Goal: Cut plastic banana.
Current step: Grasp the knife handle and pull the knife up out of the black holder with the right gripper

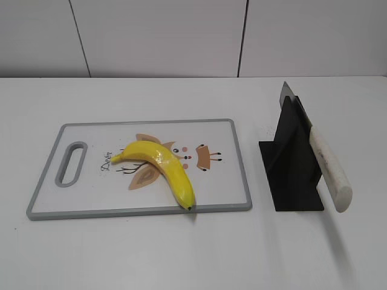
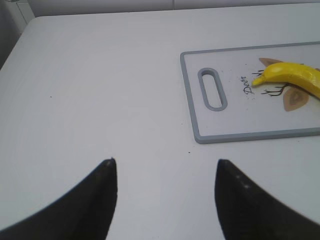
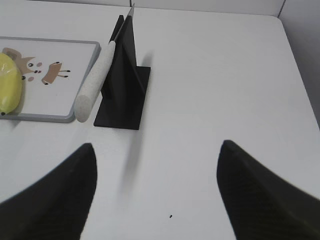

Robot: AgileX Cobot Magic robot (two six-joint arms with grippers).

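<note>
The plastic banana (image 1: 160, 166) is whole, glossy yellow, and lies on a white cutting board (image 1: 72, 199) with a grey rim. It also shows in the left wrist view (image 2: 292, 76) and partly in the right wrist view (image 3: 9, 82). A knife with a white handle (image 1: 329, 169) rests in a black stand (image 1: 290, 172), right of the board; the right wrist view shows the knife (image 3: 95, 82) too. My left gripper (image 2: 165, 165) is open and empty over bare table, left of the board. My right gripper (image 3: 157, 147) is open and empty, near side of the stand. Neither gripper shows in the exterior view.
The cutting board (image 2: 200, 127) has a slot handle (image 2: 212, 89) at its left end. The white table (image 1: 193, 254) ends at a back wall. The black stand (image 3: 122, 100) rises upright beside the board's right edge.
</note>
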